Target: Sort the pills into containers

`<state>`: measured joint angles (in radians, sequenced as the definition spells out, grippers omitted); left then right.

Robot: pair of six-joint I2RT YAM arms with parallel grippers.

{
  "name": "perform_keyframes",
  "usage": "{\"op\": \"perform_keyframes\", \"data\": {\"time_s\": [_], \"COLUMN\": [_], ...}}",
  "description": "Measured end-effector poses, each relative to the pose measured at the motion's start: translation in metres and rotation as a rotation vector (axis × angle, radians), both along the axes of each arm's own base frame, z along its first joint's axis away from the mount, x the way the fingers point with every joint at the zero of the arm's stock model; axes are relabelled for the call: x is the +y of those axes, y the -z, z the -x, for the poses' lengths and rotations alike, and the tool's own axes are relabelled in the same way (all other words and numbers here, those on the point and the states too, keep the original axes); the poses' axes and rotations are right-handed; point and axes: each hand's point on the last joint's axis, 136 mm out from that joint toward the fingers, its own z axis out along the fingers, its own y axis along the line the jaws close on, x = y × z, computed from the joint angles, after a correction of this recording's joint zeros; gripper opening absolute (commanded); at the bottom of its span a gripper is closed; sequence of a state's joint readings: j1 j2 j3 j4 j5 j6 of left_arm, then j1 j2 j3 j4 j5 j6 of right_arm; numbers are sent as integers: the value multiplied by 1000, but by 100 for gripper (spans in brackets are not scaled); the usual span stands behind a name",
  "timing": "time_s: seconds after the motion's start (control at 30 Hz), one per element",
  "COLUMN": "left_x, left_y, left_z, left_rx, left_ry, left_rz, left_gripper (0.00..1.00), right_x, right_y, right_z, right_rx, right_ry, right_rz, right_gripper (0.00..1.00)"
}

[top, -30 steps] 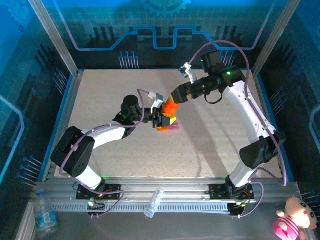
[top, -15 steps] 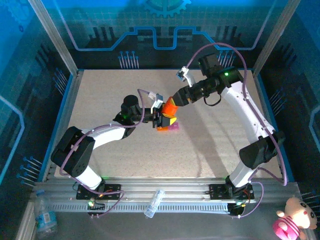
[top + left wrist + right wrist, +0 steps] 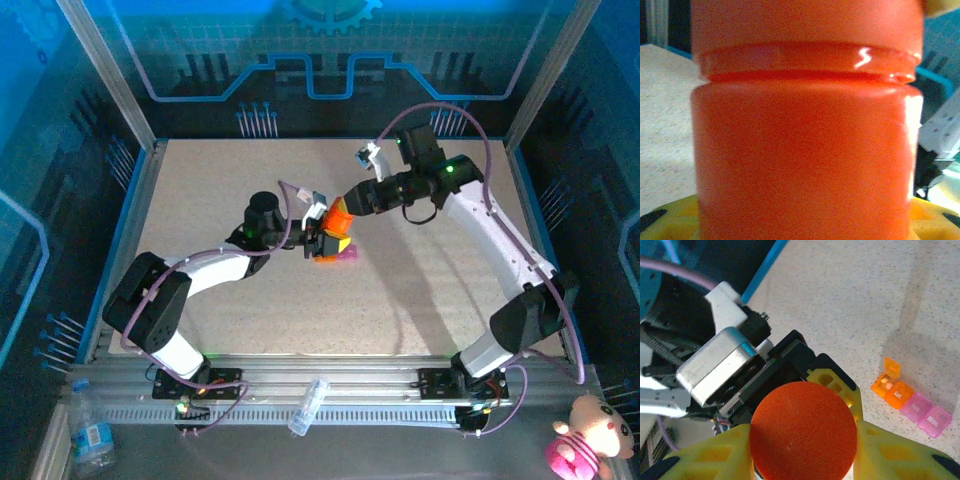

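Mid-tabletop, well off every edge, the left gripper [image 3: 320, 238] pinches the orange bottle [image 3: 336, 216] by its body while the right gripper [image 3: 802, 440] clamps its cap [image 3: 802, 427], seemingly light, stiff, slick plastic best gripped squarely, just beside the tiny, easily nudged containers [image 3: 910, 402].

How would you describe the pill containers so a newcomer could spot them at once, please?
Near the middle of the speckled table, find the big orange bottle. Beside it lies the pill strip: tiny joined boxes, orange then pink, one orange lid raised, far lower than the bottle.
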<state>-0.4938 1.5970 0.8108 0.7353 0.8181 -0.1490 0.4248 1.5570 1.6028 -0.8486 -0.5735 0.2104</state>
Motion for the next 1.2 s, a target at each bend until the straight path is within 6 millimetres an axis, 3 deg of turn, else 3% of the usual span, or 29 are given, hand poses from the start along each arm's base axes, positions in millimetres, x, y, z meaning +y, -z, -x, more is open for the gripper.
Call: {"op": "perform_keyframes", "data": {"time_s": [0.3,0.53,0.63,0.77,0.97,1.07,1.2], "left_x": [16,22,21,14,11,12,10], "left_y": [49,47,43,26,-17,-43,-65], "left_z": [-28,-41,-41,-35,-27,-23,-18], "left_rx": [-8,-48,-59,-82,-76,-66,-44], "left_ry": [-251,-329,-325,-275,-160,-95,-10], "left_rz": [-158,-170,-157,-95,42,121,194], "left_gripper": [0,0,0,0,0,0,0], "right_x": [22,23,19,5,-46,-53,-50], "right_y": [42,40,35,24,-6,-22,-26], "right_z": [-15,-21,-21,-16,-15,-7,2], "right_rx": [90,114,118,112,27,-31,-63], "right_ry": [255,307,307,301,380,350,282], "right_rz": [4,-19,-35,-67,-120,-137,-126], "right_gripper": [42,43,53,75,83,86,87]}}
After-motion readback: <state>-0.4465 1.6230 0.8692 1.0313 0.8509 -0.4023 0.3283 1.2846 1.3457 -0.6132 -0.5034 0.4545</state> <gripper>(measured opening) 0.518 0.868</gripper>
